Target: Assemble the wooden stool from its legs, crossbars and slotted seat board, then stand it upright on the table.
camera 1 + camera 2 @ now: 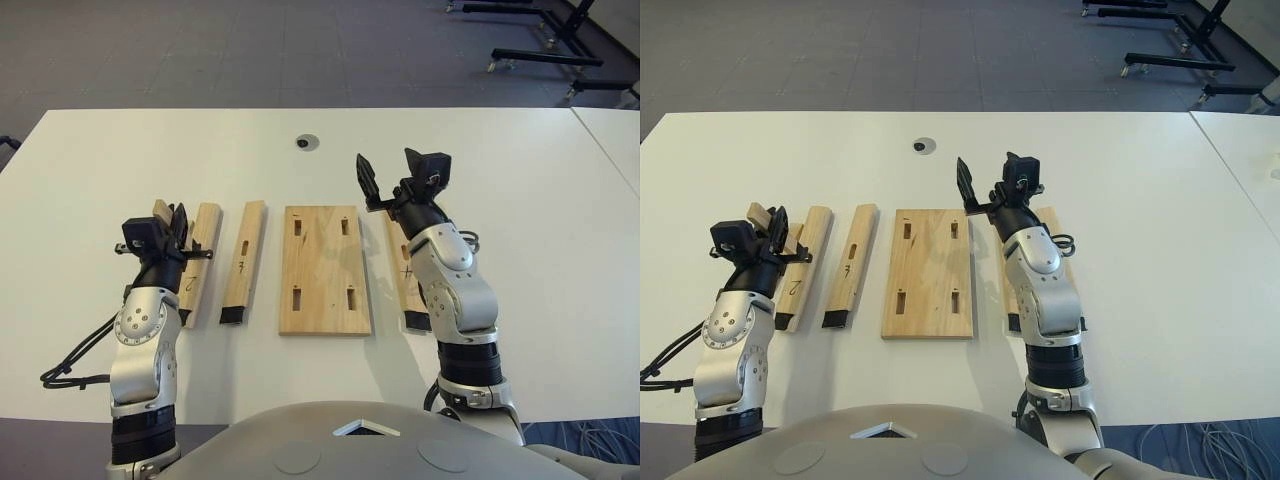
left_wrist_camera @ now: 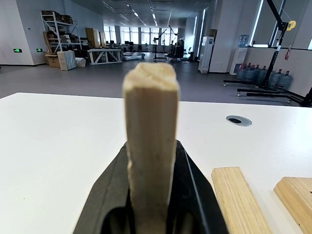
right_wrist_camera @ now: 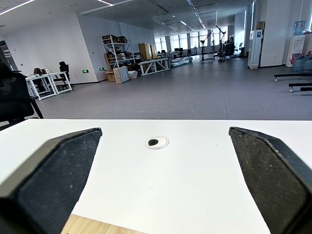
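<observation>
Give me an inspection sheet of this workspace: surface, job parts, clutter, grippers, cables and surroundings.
Surface: white table with a round grommet on its far side.
Job's things: slotted seat board lying flat in the middle; left inner piece and left outer piece flat beside it; right piece partly under the right arm.
Clutter: nothing seen.
Grippers: left gripper shut on the gripped piece; right gripper open, raised near the board's far right corner.
Cables: black cable looping beside the left arm.
Surroundings: grey floor, wheeled stand bases beyond the table.
</observation>
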Controlling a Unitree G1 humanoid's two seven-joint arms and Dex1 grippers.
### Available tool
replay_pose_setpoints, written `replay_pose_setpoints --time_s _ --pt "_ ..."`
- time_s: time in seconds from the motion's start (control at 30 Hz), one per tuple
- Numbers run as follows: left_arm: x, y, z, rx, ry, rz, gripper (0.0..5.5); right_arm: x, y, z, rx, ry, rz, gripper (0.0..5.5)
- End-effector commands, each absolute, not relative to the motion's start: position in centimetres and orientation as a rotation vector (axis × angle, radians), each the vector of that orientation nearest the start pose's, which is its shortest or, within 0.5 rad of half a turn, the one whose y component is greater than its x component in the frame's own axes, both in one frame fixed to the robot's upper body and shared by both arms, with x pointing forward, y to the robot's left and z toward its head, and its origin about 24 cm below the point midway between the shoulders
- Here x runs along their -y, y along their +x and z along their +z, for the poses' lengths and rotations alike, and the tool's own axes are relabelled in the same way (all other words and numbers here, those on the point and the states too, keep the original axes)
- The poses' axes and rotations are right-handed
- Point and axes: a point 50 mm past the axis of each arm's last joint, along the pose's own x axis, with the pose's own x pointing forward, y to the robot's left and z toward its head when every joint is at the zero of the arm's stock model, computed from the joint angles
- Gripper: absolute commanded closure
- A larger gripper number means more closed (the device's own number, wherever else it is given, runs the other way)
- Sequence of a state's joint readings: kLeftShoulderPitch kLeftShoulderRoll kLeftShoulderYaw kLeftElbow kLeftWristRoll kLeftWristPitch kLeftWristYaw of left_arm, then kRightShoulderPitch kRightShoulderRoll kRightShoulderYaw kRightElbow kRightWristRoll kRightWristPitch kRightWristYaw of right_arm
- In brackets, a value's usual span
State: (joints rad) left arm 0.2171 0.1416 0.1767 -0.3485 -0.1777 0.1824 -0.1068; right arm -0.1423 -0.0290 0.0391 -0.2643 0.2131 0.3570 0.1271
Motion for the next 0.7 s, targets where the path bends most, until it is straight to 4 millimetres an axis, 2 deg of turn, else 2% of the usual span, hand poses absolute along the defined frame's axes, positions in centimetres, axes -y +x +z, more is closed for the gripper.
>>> replay_pose_setpoints --time_s 0.03,0.33,0.5,0.7 --pt "-21.1 20.7 5.9 -0.068 -0.01 0.056 5.11 12.2 27.2 10.7 0.05 0.156 0.277 0.7" --pt "-21.0 20.6 5.7 -0.101 -0.006 0.049 5.11 12.1 27.1 10.6 0.048 0.153 0.277 0.7" --pt "-20.9 20.5 4.1 -0.201 0.033 0.041 5.11 12.1 27.1 10.7 0.051 0.153 0.273 0.7" --pt "-20.7 20.6 3.4 -0.234 0.017 0.028 5.11 12.2 27.2 10.7 0.052 0.151 0.27 0.7"
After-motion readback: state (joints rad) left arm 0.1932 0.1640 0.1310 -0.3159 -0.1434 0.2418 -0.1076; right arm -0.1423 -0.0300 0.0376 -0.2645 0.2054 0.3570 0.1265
